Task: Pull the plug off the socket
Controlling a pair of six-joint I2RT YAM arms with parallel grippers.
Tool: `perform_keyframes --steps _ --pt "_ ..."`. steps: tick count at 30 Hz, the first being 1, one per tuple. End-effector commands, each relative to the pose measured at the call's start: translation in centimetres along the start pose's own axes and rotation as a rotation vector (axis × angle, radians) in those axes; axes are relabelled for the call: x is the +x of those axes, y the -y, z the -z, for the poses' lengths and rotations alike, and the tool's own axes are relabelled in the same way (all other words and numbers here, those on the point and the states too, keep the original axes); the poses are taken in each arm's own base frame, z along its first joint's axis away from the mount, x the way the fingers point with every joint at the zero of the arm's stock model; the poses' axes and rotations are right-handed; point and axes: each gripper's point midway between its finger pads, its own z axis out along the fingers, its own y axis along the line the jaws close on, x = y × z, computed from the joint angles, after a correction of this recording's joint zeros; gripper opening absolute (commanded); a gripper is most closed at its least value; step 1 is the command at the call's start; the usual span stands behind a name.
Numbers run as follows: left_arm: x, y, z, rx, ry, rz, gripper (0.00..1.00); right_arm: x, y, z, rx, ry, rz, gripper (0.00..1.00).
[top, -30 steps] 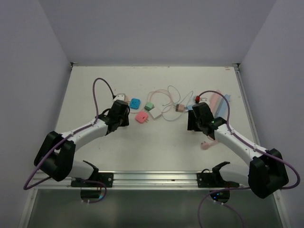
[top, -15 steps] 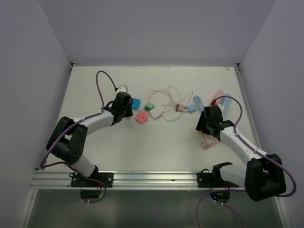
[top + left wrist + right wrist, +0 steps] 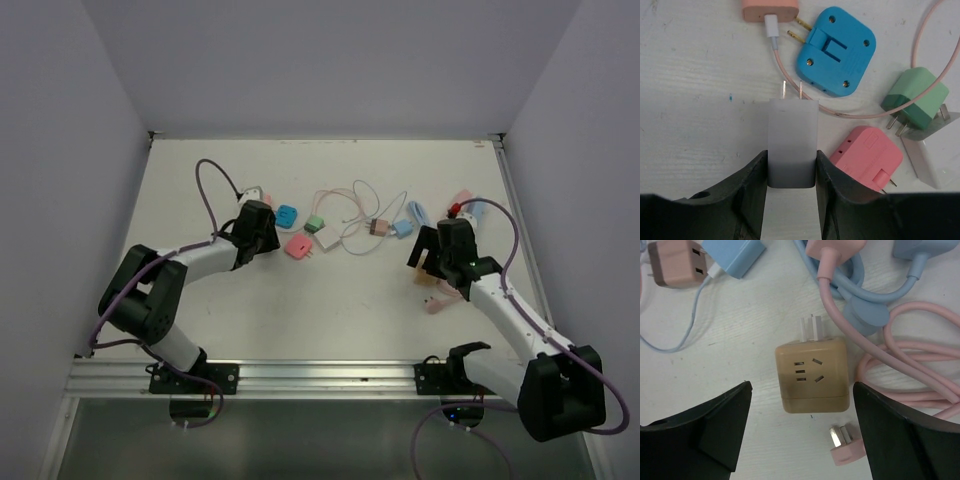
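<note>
The right gripper (image 3: 802,388) hangs wide open over the tan socket (image 3: 811,375), a finger either side, neither touching it. The socket sits on the tabletop (image 3: 740,350), holes up, its metal prongs (image 3: 811,328) sticking lengthwise out of its far side, away from the arm. The left gripper (image 3: 791,162) is clamped on a white charger (image 3: 792,140), prongs forward.
</note>
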Motion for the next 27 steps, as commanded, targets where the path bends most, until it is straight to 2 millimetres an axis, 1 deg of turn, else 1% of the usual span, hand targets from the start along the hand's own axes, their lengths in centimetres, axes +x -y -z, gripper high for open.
perform_keyframes --steps 1,2,3,4,5,6,7,8,9,10,11,12,13,14,15,16,17,18,19,20,21,22,23,24,25,26,27 --pt "0.3 -0.4 0.1 0.007 0.011 0.073 0.45 -3.0 -2.1 1.7 -0.094 0.073 -0.008 0.89" --pt "0.7 -0.8 0.2 0.003 0.006 0.08 0.45 -3.1 -2.3 2.0 -0.106 0.071 -0.008 0.91" --pt "0.8 -0.9 0.3 0.004 0.004 0.096 0.47 -3.4 -3.1 2.6 -0.145 0.074 -0.008 0.92" --pt "0.9 -1.0 0.4 0.009 0.006 0.105 0.48 -3.9 -3.5 3.3 -0.169 0.09 -0.011 0.94" --pt "1.3 -1.2 0.4 0.008 -0.001 0.108 0.52 -4.0 -3.6 3.8 -0.181 0.09 -0.011 0.95" --pt "1.3 -1.2 0.6 0.013 0.003 0.114 0.53 -4.4 -3.9 4.4 -0.199 0.1 -0.012 0.95" --pt "1.5 -1.4 0.6 0.008 0.0 0.118 0.57 -5.2 -4.4 5.6 -0.226 0.123 -0.012 0.97" --pt "1.4 -1.3 0.7 0.013 0.002 0.121 0.59 -5.6 -4.5 6.1 -0.235 0.137 -0.012 0.97" --pt "1.2 -1.2 0.9 0.02 0.008 0.124 0.6 -6.5 -4.9 7.1 -0.253 0.161 -0.009 0.98" --pt "1.2 -1.0 0.9 0.035 0.004 0.126 0.61 -6.6 -4.8 7.8 -0.256 0.162 -0.005 0.99" --pt "1.1 -0.8 1.1 0.047 0.005 0.126 0.64 -7.1 -5.0 8.7 -0.271 0.184 -0.003 0.99" --pt "1.0 -0.6 1.3 0.057 0.004 0.128 0.67 -7.9 -5.2 9.7 -0.285 0.207 -0.002 0.99" --pt "0.9 -0.2 1.5 0.074 -0.001 0.129 0.74 -7.9 -5.2 10.3 -0.293 0.205 -0.002 0.99" --pt "0.4 0.1 1.9 0.092 0.011 0.132 0.78 -8.4 -5.3 11.2 -0.304 0.229 0.0 0.99" --pt "0.4 0.2 2.2 0.096 0.008 0.132 0.82 -9.0 -5.5 12.1 -0.318 0.249 -0.001 0.99" --pt "0.0 0.3 2.6 0.104 0.017 0.134 0.89 -9.0 -5.4 12.6 -0.316 0.247 -0.001 0.99" --pt "-1.0 0.7 3.5 0.119 0.045 0.133 0.93 -9.2 -5.3 13.1 -0.319 0.258 0.004 0.99" --pt "-1.1 0.5 3.9 0.11 0.043 0.128 0.96 -9.8 -5.4 14.3 -0.332 0.285 0.003 0.99" --pt "-2.2 0.6 4.5 0.11 0.07 0.128 0.99 -9.7 -5.2 14.7 -0.328 0.285 0.005 0.99" --pt "-3.0 0.6 5.7 0.111 0.084 0.123 0.99 -10.0 -5.0 15.2 -0.324 0.301 0.007 0.99" --pt "-3.1 0.2 6.3 0.095 0.081 0.102 1.0 -10.7 -4.9 16.4 -0.326 0.334 0.013 0.99" --pt "-4.4 0.4 7.2 0.092 0.111 0.099 1.0 -10.8 -4.4 16.9 -0.312 0.342 0.015 0.99" --pt "-5.8 0.5 8.7 0.102 0.151 0.086 1.0 -11.2 -3.9 17.4 -0.289 0.366 0.019 0.99" --pt "-6.0 0.0 9.6 0.082 0.152 0.072 0.99 -12.0 -3.7 18.7 -0.288 0.405 0.017 0.99" --pt "-7.7 0.5 11.0 0.094 0.189 0.064 0.99 -12.1 -3.3 19.3 -0.276 0.416 0.022 0.99" --pt "-9.2 0.5 12.9 0.107 0.239 0.044 1.0 -12.3 -3.0 20.0 -0.271 0.436 0.034 0.99" --pt "-9.6 -0.2 14.0 0.078 0.251 0.028 1.0 -13.0 -2.5 21.1 -0.256 0.472 0.03 0.99"
